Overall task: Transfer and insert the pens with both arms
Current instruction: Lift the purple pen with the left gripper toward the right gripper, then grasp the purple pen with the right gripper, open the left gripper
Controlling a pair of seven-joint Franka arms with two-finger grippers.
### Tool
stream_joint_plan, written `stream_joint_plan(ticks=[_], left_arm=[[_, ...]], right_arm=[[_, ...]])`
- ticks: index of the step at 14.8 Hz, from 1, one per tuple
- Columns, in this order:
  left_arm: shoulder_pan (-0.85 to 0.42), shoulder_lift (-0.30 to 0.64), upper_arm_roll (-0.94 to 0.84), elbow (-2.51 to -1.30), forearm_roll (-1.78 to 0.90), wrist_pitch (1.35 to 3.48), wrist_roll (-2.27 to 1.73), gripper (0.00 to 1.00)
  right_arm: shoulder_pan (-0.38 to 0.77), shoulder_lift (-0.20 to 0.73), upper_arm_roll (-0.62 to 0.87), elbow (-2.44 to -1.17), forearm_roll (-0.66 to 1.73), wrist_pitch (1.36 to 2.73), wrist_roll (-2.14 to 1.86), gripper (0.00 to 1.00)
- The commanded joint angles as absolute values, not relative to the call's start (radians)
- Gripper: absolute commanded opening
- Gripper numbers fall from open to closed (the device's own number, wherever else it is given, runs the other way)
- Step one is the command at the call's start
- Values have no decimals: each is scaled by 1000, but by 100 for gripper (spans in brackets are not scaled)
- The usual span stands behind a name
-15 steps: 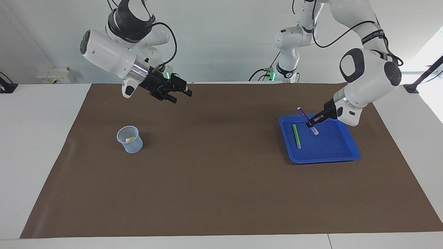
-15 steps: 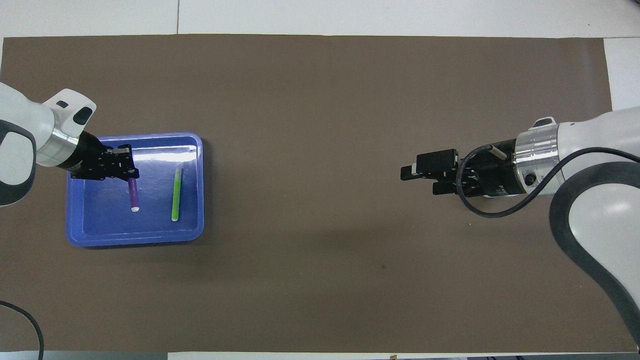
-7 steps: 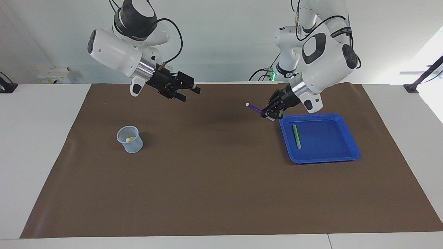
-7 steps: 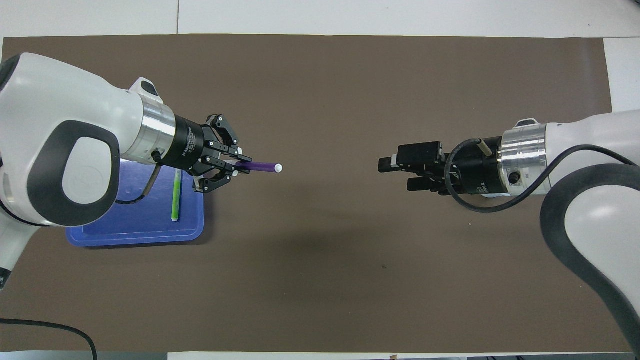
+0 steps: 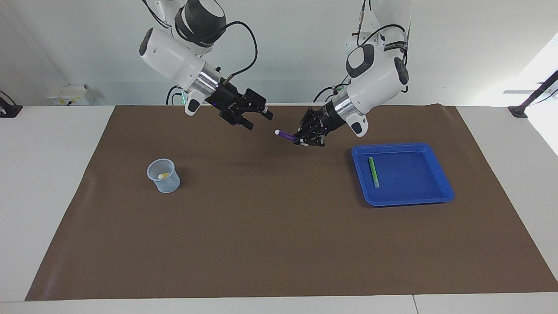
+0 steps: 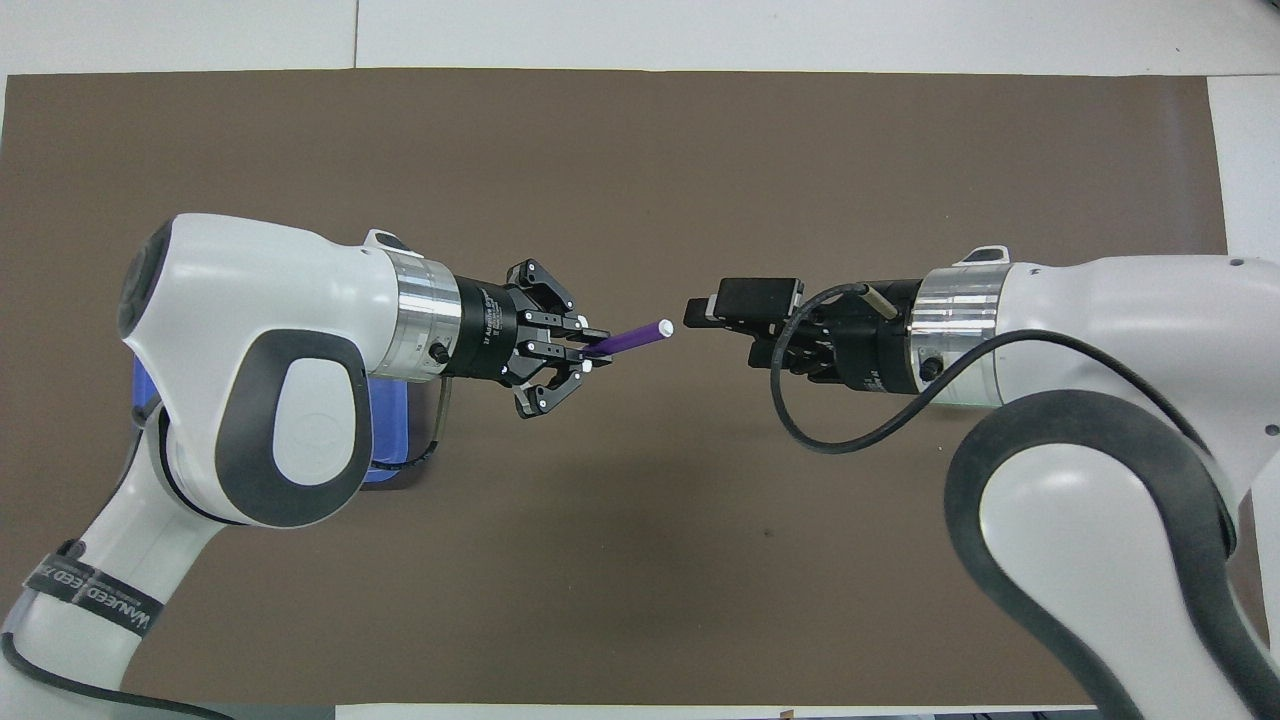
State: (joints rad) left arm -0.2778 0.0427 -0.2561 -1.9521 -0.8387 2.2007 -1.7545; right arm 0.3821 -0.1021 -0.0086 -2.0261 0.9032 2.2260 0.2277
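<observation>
Clamped, the left gripper (image 5: 301, 140) holds one slim purple pen (image 5: 285, 135) over the brown mat (image 5: 279, 244); the right gripper (image 5: 257, 120) gapes empty. One green pen (image 5: 373, 171) lies in the blue tray (image 5: 442, 183); one yellow pen (image 5: 163, 175) sits in the cup (image 5: 165, 183).

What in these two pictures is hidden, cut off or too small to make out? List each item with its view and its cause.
1. Blue tray, overhead view: nearly all covered by the left arm; the green pen shows only in the facing view.
2. Yellow pen, facing view: only its tip shows inside the cup; the rest is too small to read. In the overhead view the right arm hides the cup.
3. Purple pen, both views: its rear end is hidden inside the left end effector.
</observation>
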Motion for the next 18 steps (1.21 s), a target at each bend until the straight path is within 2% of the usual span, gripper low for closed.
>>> stream_joint_plan(ticks=[1, 3, 4, 8, 11, 15, 18], left_arm=[[-298, -8, -247, -2014, -954, 2258, -1781, 0], [-299, -12, -247, -2028, -989, 2289, -1782, 0], [-302, -14, -247, -2032, -992, 2290, -1781, 0], [-322, -17, -247, -2043, -1005, 2319, -1782, 0], [-334, -17, -247, -2045, -1005, 2325, -1782, 0], [-334, -17, -247, -2045, -1005, 2326, -1781, 0], [-334, -17, -247, -2045, -1003, 2321, -1760, 0]], right_arm=[[411, -107, -9, -2054, 920, 2272, 216, 100], [411, -109, -9, -2071, 911, 2275, 195, 89], [411, -112, -9, -2082, 910, 2275, 181, 88], [423, -104, -8, -2080, 908, 2319, 179, 73], [449, -86, -9, -2077, 910, 2362, 176, 57], [442, -77, -9, -2072, 910, 2362, 172, 56], [439, -77, -9, -2072, 910, 2362, 172, 46]])
